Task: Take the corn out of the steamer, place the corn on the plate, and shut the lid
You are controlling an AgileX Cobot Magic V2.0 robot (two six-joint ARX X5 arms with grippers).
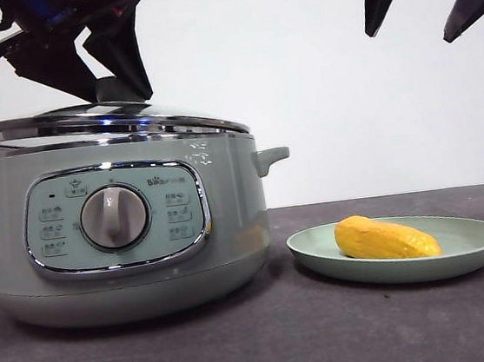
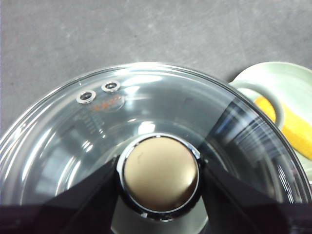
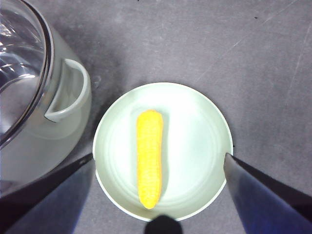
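Note:
The pale green steamer stands at the left. The glass lid lies on it, slightly tilted, lower on the right. My left gripper is shut on the lid's knob, one jaw on each side. The corn lies on the pale green plate to the right of the steamer. My right gripper hangs open and empty high above the plate. In the right wrist view the corn lies in the middle of the plate, between the open jaws.
The dark grey table runs in front of the steamer and plate. The steamer's side handle points toward the plate, with a small gap between them. A white wall stands behind.

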